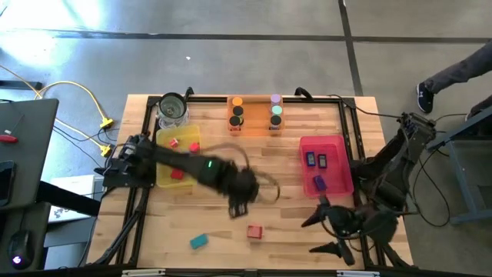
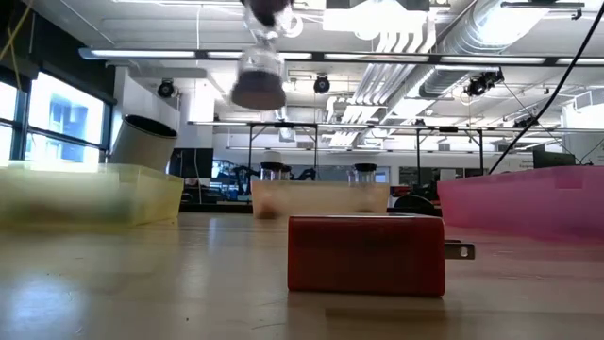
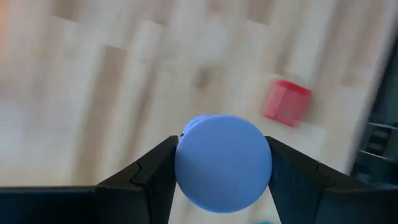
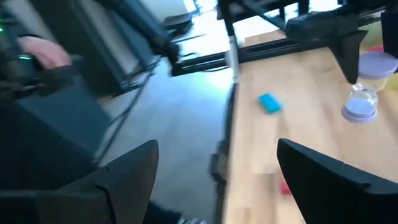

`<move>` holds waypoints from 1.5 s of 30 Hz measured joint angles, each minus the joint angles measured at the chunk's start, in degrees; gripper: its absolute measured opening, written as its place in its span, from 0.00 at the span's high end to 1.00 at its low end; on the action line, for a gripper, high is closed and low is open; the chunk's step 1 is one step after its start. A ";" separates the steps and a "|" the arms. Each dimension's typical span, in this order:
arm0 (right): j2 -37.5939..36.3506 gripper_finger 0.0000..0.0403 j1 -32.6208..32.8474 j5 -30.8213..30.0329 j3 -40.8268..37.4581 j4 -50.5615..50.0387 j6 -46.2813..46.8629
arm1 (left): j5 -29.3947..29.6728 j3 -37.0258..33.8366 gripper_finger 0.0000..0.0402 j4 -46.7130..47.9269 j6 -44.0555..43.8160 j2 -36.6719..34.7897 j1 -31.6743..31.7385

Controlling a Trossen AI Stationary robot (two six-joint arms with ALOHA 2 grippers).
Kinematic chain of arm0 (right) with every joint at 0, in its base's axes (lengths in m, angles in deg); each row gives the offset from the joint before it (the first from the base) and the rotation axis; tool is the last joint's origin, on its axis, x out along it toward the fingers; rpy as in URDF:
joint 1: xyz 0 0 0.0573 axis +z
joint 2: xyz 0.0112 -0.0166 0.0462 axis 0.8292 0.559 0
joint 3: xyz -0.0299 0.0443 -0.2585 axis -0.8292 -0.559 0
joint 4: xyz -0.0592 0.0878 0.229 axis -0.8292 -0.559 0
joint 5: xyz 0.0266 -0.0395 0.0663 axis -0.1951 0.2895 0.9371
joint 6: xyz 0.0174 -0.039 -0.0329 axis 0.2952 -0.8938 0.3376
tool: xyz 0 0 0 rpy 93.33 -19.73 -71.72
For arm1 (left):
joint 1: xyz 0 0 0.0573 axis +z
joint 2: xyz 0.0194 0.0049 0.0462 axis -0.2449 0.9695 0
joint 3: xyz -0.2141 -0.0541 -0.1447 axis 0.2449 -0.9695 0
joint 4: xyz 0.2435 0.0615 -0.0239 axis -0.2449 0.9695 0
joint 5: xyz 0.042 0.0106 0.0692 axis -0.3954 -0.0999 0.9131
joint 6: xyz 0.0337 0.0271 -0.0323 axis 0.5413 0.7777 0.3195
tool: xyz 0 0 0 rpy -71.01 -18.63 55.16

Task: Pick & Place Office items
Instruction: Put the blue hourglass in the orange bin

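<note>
The left gripper (image 3: 222, 180) is clamped on a lavender hourglass-shaped piece (image 4: 364, 87), held clear above the table's (image 1: 307, 223) middle, toward its front edge. Keeping it upright and steady, I judge, matters most before lowering it into a tray. The right gripper (image 4: 217, 180) waits with fingers apart off the front right corner.

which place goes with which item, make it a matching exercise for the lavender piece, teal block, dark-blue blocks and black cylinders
1 lavender piece
2 teal block
3 dark-blue blocks
4 black cylinders

a in the pink tray
b on the bare table
c gripped in the left hand
d in the orange tray

Pairs: 1-c, 2-b, 3-a, 4-d
</note>
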 joint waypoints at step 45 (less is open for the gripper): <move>-14.32 0.21 -13.38 -20.99 0.02 -22.07 3.73 | -12.25 4.82 0.50 -16.98 44.59 14.90 46.52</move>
